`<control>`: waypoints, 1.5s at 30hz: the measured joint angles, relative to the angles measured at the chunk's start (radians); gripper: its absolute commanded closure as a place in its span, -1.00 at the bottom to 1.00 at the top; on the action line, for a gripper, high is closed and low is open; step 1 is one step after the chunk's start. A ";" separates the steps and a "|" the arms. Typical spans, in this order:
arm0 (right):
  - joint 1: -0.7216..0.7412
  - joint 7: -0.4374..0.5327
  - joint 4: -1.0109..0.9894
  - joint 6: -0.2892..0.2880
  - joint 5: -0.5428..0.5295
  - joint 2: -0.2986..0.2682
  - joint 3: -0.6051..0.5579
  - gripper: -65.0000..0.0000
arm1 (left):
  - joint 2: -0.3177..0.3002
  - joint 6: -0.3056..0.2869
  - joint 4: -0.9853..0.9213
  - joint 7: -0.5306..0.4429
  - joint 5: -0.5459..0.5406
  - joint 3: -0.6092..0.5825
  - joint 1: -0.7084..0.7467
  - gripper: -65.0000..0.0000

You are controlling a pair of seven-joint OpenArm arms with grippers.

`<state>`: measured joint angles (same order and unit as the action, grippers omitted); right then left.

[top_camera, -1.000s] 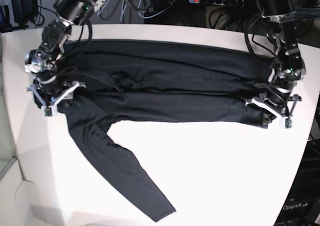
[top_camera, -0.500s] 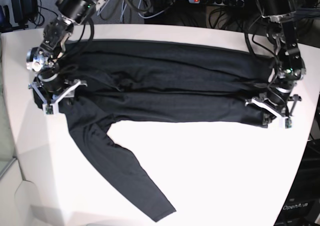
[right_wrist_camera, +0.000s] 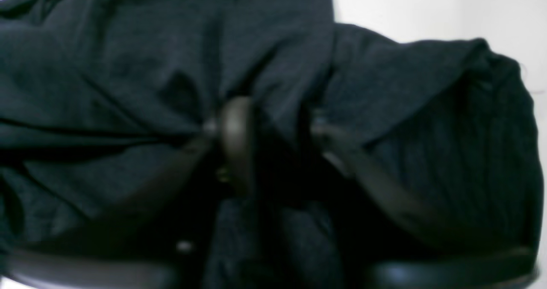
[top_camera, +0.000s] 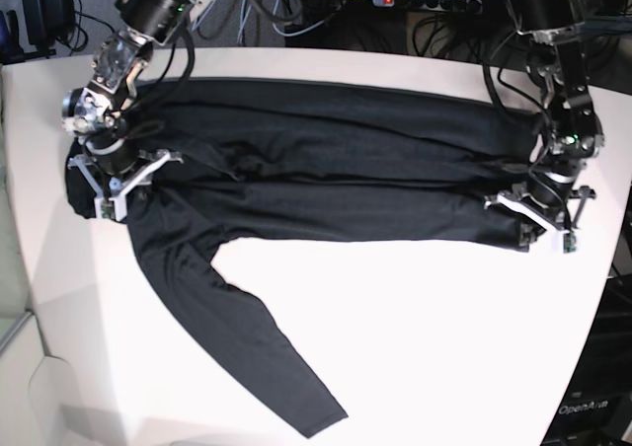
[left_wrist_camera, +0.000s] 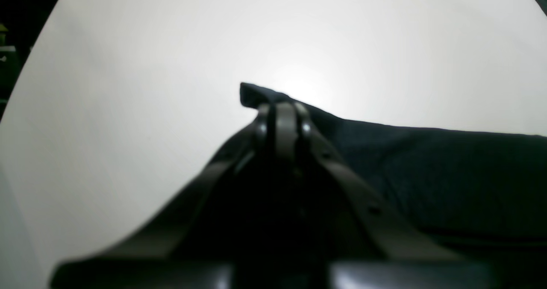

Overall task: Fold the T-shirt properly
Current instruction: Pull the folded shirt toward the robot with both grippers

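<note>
Item: T-shirt (top_camera: 326, 170), dark charcoal, long-sleeved, lying spread across the white desk (top_camera: 415, 337), its body folded lengthwise into a long band running from one arm to the other. One sleeve (top_camera: 247, 347) is trailing diagonally toward the desk's near edge.

Left pincer (left_wrist_camera: 280, 109): clenched on a corner of the fabric, a small peak of cloth showing just past the fingertips, at the band's end on the base view's right (top_camera: 538, 214).

Right pincer (right_wrist_camera: 273, 126): pressing into bunched folds at the opposite end (top_camera: 118, 175); the jaws are standing apart with cloth between them, and whether they are gripping cannot be told.
</note>
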<state>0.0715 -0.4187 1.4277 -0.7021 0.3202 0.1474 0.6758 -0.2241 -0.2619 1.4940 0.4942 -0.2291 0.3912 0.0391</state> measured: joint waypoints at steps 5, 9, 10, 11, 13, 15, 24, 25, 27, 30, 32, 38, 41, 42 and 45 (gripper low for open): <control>0.001 -0.001 0.002 0.000 0.004 -0.003 -0.001 1.00 | 0.000 0.000 0.000 0.000 0.000 0.000 0.000 1.00; 0.001 -0.019 0.040 0.000 0.016 -0.006 -0.004 1.00 | 0.000 0.000 0.000 0.000 0.000 0.000 0.000 1.00; 0.001 -0.021 0.058 0.000 0.017 -0.006 -0.004 1.00 | 0.000 0.000 0.000 0.000 0.000 0.000 0.000 1.00; 0.002 -0.023 0.082 0.000 0.016 -0.006 -0.004 1.00 | 0.000 0.000 0.000 0.000 0.000 0.000 0.000 1.00; 0.003 -0.015 0.129 0.000 0.015 -0.012 -0.005 1.00 | 0.000 0.000 0.000 0.000 0.000 0.000 0.000 1.00; 0.003 -0.013 0.164 0.000 0.013 -0.014 -0.005 1.00 | 0.000 0.000 0.000 0.000 0.000 0.000 -0.001 1.00; -0.053 -0.023 0.225 -0.001 0.014 -0.008 -0.005 1.00 | 0.002 0.000 0.062 0.003 -0.001 0.001 0.002 1.00; -0.063 -0.025 0.234 -0.001 0.013 -0.007 -0.005 1.00 | 0.001 0.000 0.062 0.004 0.000 0.001 0.003 1.00; -0.080 -0.023 0.255 0.000 0.013 0.004 -0.005 1.00 | 0.001 -0.002 0.066 0.003 -0.001 0.014 0.011 1.00; -0.106 -0.018 0.283 -0.001 0.008 0.013 -0.008 1.00 | 0.003 0.001 0.068 0.004 0.000 0.058 0.031 1.00; -0.121 -0.016 0.296 -0.001 0.008 0.014 -0.008 1.00 | 0.002 0.004 0.068 0.014 0.000 0.065 0.036 1.00; -0.137 -0.019 0.308 0.000 -0.001 0.015 0.000 1.00 | 0.004 -0.076 0.101 0.017 0.001 0.110 0.076 1.00; -0.151 -0.024 0.316 -0.001 -0.005 0.016 -0.001 1.00 | 0.008 -0.125 0.122 0.007 0.000 0.150 0.083 1.00; -0.166 -0.010 0.323 0.000 -0.007 0.016 -0.003 1.00 | 0.012 -0.132 0.127 0.006 0.000 0.158 0.086 1.00; -0.196 -0.018 0.334 -0.001 -0.006 0.016 -0.002 1.00 | 0.029 -0.143 0.132 0.005 0.000 0.191 0.109 1.00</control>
<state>-0.1249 -0.4362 1.7615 -0.7029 0.3138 0.1638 0.6743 -0.1951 -0.4053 1.6260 0.4992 -0.2291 0.5823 0.1482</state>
